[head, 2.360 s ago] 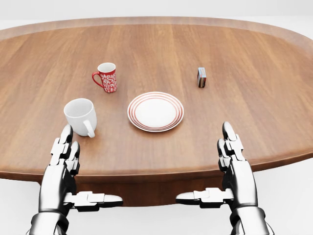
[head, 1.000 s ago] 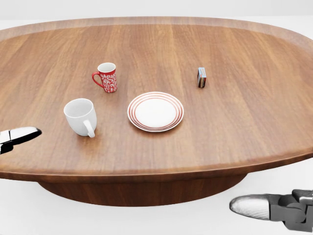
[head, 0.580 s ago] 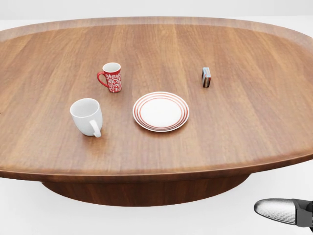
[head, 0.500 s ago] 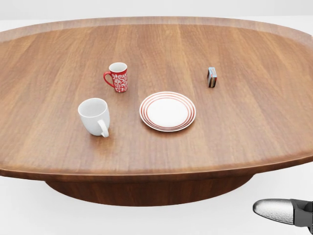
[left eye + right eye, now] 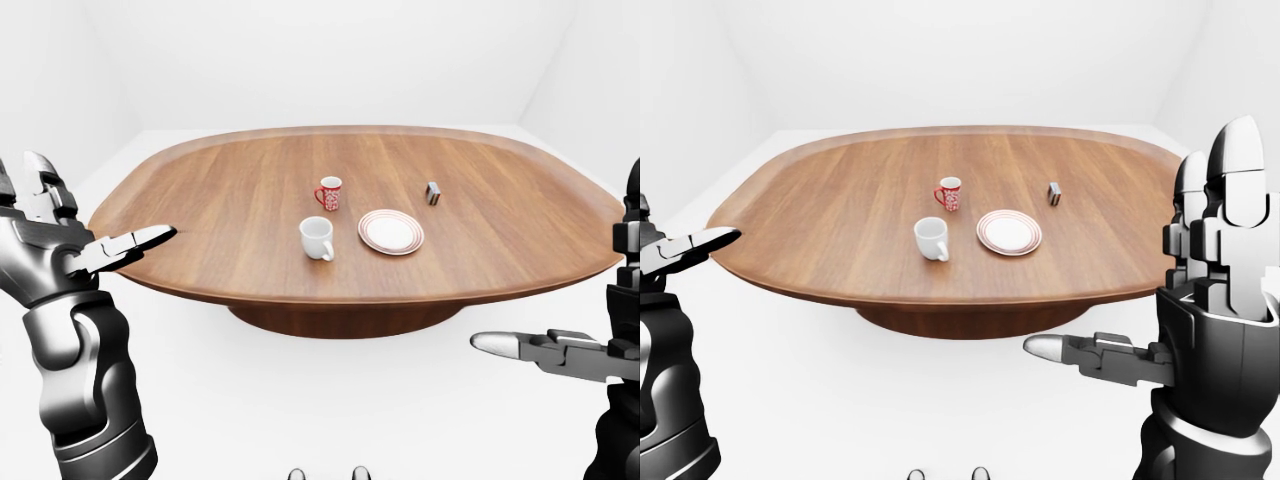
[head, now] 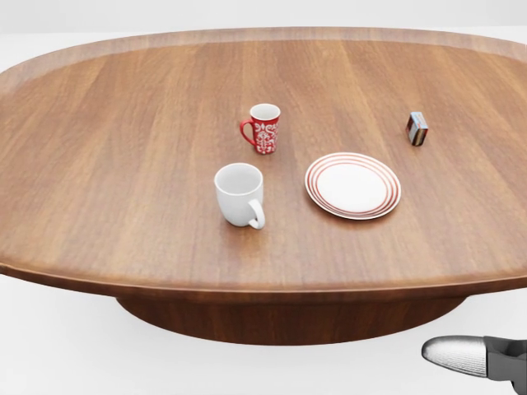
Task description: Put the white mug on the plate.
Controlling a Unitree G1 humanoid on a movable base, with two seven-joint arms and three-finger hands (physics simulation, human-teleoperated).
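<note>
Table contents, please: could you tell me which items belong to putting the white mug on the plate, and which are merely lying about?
Belongs to the job:
- white mug, upright on the table
- plate with red rings, to the mug's right in the head view, nothing on it
- left hand and right hand, both open

Just lying about:
- red patterned mug
- small box

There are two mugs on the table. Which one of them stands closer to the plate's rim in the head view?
Neither, clearly. The red patterned mug stands just above and left of the plate; the white mug sits farther left, with about the same gap.
</note>
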